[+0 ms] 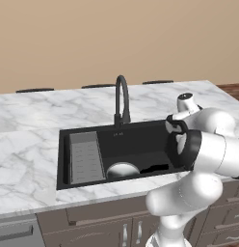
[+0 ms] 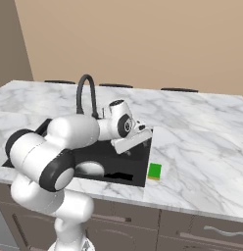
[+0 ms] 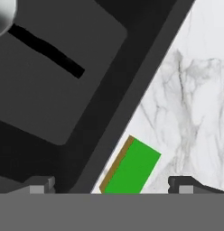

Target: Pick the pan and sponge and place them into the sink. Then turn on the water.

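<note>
The silver-grey pan (image 1: 122, 170) lies inside the black sink (image 1: 140, 140), its thin black handle (image 3: 46, 49) pointing toward the sink's right wall. The sponge (image 2: 154, 171), a small block with a green top and a yellow-brown side (image 3: 132, 169), rests on the marble counter just right of the sink rim. My gripper (image 3: 113, 184) hovers over the sponge, open, one fingertip over the sink side and the other over the counter, with nothing held. In the right base view the hand (image 2: 131, 138) hangs above the sink's right edge. No water is in view at the faucet (image 1: 122, 96).
A grey ribbed tray (image 1: 86, 157) fills the sink's left end. The tall black gooseneck faucet (image 2: 86, 93) stands behind the basin. Marble counter (image 2: 202, 142) stretches wide to the right of the sponge. Cabinet drawers run below the counter front.
</note>
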